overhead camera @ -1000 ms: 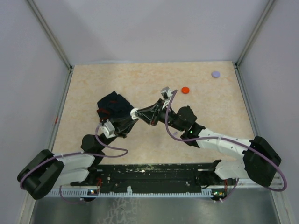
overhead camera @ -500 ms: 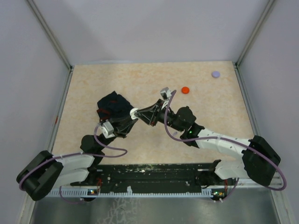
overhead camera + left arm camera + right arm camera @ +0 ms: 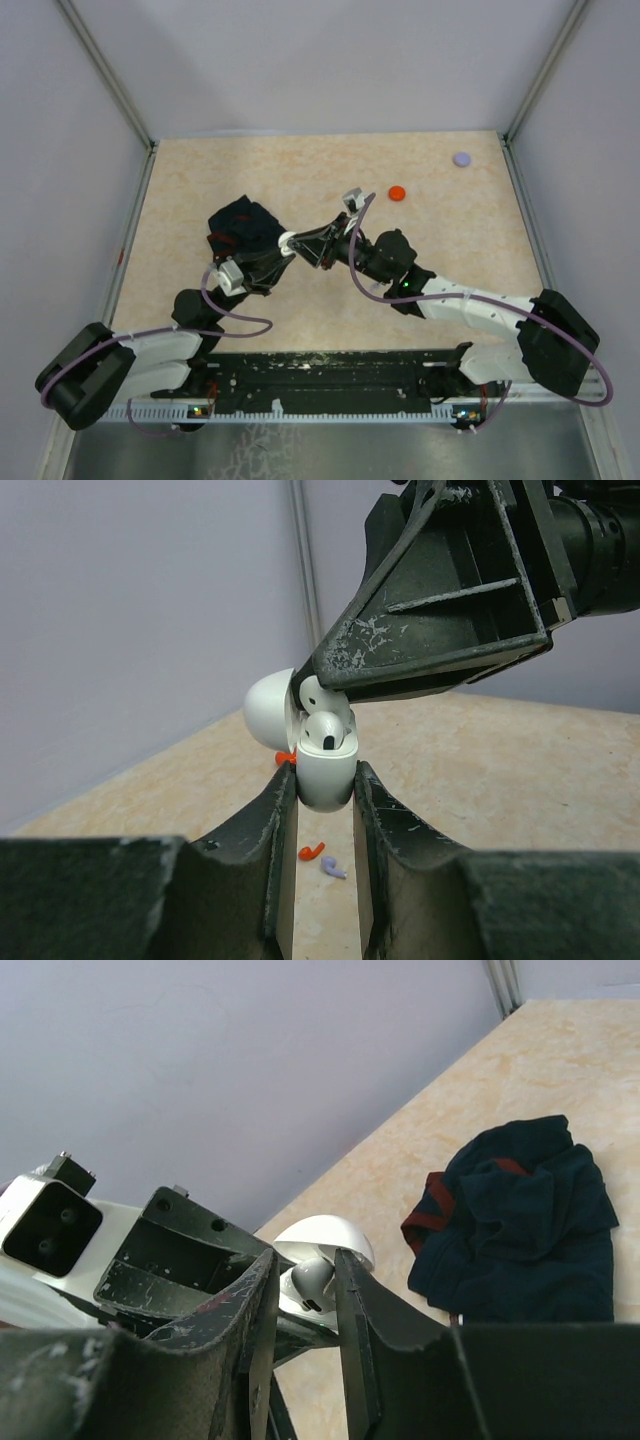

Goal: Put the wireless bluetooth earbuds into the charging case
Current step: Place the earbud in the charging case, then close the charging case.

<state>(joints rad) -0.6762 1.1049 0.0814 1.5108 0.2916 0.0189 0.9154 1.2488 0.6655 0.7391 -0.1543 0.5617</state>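
Your left claw (image 3: 324, 782) clamps the slick, hard open charging case (image 3: 322, 768) mid-frame above the counter (image 3: 250, 170), while your right claw (image 3: 306, 1260) opens around a featherlight white earbud (image 3: 312, 1281) in its socket, so release the bulb gently.

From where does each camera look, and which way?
Top external: above, behind left arm and right arm, facing down at the table; both show.
Left wrist: behind the left claw, facing the charging case it grips.
Right wrist: behind the right claw, facing the white earbud it has just let go; dark cloth beyond.
Wrist views share case, earbud.
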